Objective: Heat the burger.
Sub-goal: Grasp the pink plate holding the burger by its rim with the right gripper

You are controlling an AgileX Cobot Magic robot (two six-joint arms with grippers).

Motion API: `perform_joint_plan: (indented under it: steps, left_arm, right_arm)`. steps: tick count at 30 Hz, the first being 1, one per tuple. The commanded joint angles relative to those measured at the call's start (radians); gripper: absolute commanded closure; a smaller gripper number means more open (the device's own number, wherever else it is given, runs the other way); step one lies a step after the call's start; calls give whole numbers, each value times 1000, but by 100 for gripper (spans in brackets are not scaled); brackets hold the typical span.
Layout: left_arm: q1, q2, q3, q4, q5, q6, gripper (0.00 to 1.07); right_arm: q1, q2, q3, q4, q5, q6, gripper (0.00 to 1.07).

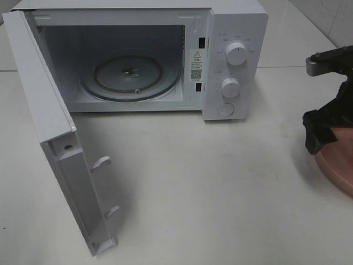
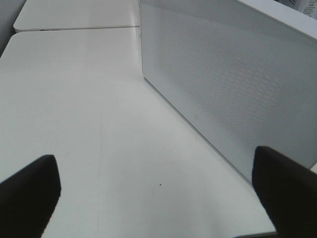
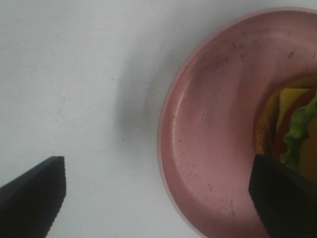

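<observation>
Burger sits on the plate, off toward one finger of your right gripper, whose jaws stand wide apart and empty. Left gripper, equally spread, faces the door.

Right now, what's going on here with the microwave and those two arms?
The white microwave stands with its door swung wide open and its glass turntable bare. The right hand hangs open over the edge of the round pink plate carrying the layered burger, holding nothing. The left hand is open too, low over the white table beside the door's outer face. The burger is not yet inside.
</observation>
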Motion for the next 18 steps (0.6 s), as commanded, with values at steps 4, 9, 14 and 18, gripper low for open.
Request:
perform_joint_plan:
  steps: [4, 9, 14, 18]
  left_arm:
    - [-2, -19, 3, -1, -5, -4, 6]
    - [-2, -19, 3, -1, -5, -4, 6]
    - [-2, -19, 3, -1, -5, -4, 6]
    - [-2, -19, 3, -1, -5, -4, 6]
  right_arm:
    - [-42, 73, 0, 2, -32, -22, 14]
    - [-42, 110, 0, 26, -51, -26, 14]
    - [-42, 176, 0, 34, -82, -31, 15]
    - [-42, 206, 0, 33, -99, -31, 16]
